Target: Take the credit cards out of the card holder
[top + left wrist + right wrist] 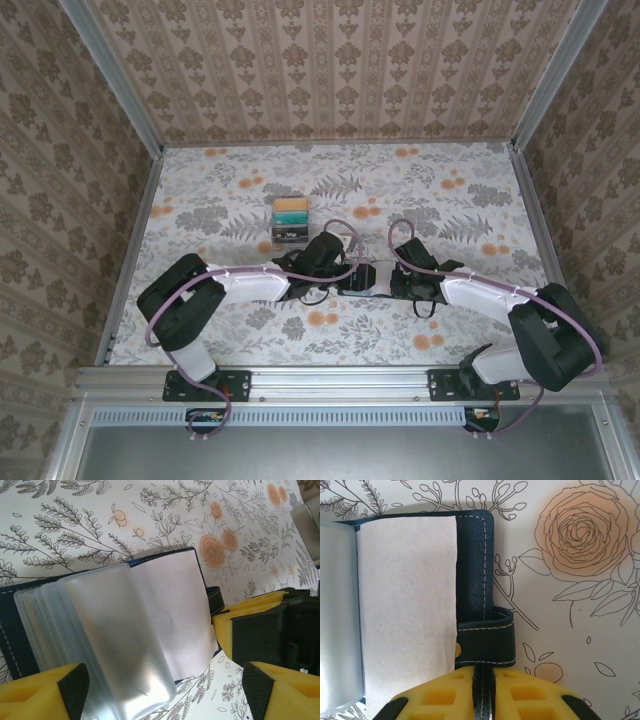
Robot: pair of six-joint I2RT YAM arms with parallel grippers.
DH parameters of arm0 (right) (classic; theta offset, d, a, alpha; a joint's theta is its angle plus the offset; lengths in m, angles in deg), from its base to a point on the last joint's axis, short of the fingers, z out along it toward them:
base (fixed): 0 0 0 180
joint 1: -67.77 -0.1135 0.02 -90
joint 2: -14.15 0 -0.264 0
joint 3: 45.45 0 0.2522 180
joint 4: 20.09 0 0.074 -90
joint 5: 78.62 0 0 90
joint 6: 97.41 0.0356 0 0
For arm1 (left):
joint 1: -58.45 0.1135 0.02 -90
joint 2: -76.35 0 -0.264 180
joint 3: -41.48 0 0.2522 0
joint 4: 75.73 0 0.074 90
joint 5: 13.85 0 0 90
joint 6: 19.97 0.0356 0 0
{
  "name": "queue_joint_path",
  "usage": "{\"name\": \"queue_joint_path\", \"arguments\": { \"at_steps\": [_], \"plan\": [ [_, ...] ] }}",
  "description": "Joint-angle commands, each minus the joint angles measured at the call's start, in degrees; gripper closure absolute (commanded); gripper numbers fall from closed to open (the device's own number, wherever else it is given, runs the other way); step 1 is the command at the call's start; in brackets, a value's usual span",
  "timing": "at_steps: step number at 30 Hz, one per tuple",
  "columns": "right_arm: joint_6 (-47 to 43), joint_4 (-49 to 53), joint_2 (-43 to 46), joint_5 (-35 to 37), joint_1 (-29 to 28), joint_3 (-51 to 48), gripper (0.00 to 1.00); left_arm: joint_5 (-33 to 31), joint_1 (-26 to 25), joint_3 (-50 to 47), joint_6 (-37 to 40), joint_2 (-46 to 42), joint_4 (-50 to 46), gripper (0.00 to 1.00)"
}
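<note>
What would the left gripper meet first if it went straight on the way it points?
The left gripper would probably meet the clear plastic sleeves of the open card holder, which lie between its open jaws; depth is unclear.

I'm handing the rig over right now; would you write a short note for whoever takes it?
Holder: lies open between the two arms.
Left claw: open, a finger on either side of the clear sleeves.
Right claw: shut on the holder's strap.
Rack: beyond the left arm, with cards in it, one yellow and one teal on show.
Done: those cards look to be out.
Left: the sleeves in view look empty, but I cannot tell about the rest, so page through and pull any card you find.
</note>
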Motion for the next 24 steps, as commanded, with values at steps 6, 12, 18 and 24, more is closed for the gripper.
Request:
{"name": "queue_joint_path", "arguments": {
  "at_steps": [6,12,18,24],
  "plan": [
    [0.5,-1.0,-0.4,-1.4,0.3,-0.9,0.85,-0.1,-0.4,1.5,1.2,2.2,-0.3,0.16],
    [0.5,-1.0,-0.4,-1.4,0.3,-0.8,0.85,-3.9,-0.3,-0.6,1.0,-0.6,-0.2,0.16],
    [0.5,-1.3,-0.9,-1.5,0.3,-0.8,0.85,-2.9,0.2,-0.4,0.9,0.0,-0.3,0.16],
    [0.4,-1.4,-1.1,-2.0,0.3,-0.8,0.85,-0.9,0.2,0.5,0.3,3.0,0.7,0.16]
  ]
}}
